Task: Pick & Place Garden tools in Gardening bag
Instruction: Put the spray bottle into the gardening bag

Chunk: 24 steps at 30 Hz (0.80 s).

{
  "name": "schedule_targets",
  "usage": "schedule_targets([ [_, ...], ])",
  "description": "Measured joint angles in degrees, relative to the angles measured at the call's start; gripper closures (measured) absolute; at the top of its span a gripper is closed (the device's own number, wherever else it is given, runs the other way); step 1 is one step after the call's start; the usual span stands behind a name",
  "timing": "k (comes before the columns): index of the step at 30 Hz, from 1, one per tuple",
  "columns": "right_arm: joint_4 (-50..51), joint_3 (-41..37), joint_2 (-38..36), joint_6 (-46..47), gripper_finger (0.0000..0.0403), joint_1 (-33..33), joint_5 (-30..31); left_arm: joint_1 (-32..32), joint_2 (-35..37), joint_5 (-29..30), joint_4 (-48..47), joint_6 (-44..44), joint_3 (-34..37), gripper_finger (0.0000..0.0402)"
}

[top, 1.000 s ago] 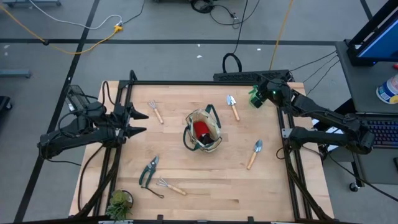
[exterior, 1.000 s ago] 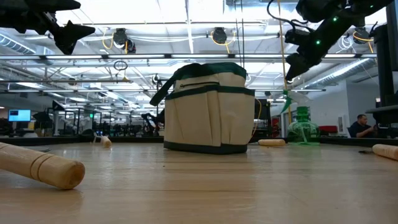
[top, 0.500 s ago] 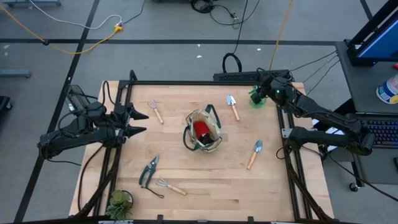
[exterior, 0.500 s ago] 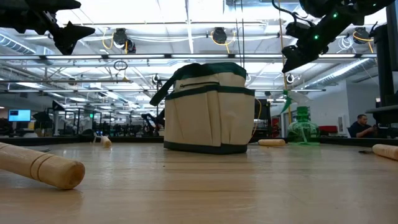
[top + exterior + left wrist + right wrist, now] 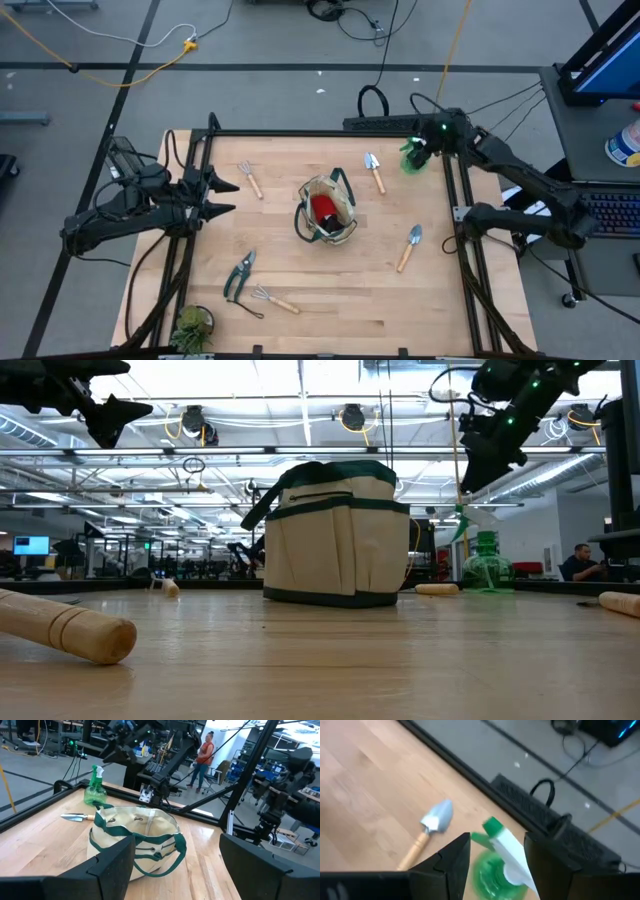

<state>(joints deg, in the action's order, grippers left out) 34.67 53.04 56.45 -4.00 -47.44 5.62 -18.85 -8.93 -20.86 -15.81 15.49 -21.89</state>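
- Spray bottle (image 5: pixel 411 158): green body, white trigger (image 5: pixel 512 851); stands upright on the bench (image 5: pixel 330 280) directly below and between the right gripper (image 5: pixel 492 851) fingers, not touched. Judged light, rigid plastic, smooth and apt to slip; any liquid inside would shift its weight. Best hold judged at the narrow neck under the trigger head.
- Right gripper: hovers above the bottle; fingers part open, empty, one each side of the bottle top.
- Trowel (image 5: pixel 430 827): wooden handle, metal blade, flat on the bench just beside the bottle, outside the right fingers. Stiff, easy to pinch at the handle.
- Gardening bag (image 5: pixel 326 212): beige canvas, green trim, soft-sided, mouth open; something red inside; well apart from the right fingers, straight ahead of the left fingers.
- Left gripper (image 5: pixel 224 196): waits over the bench's edge, fingers parted, holding nothing.
- Second trowel (image 5: pixel 409 245), fork rake (image 5: pixel 248 178), second rake (image 5: pixel 274 298), pruners (image 5: pixel 239 275): loose on the bench, far from both sets of fingers.
- Potted plant (image 5: pixel 191 325): bench corner; not a tool.
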Motion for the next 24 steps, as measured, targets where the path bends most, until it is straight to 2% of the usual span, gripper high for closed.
schedule_targets([
  [13,14.07,14.55,11.86,-7.14,0.0225,-7.96,-8.78,0.02,0.0,0.0,0.02,0.0,-0.02,0.0105],
  [18,18.93,17.62,15.56,-10.18,0.0228,-9.27,-8.76,-0.01,0.0,0.02,0.04,-0.02,-0.02,0.0105],
  [24,19.36,17.77,17.38,-13.37,0.023,-9.29,-8.73,0.0,0.0,0.02,0.04,-0.02,-0.02,0.0105],
])
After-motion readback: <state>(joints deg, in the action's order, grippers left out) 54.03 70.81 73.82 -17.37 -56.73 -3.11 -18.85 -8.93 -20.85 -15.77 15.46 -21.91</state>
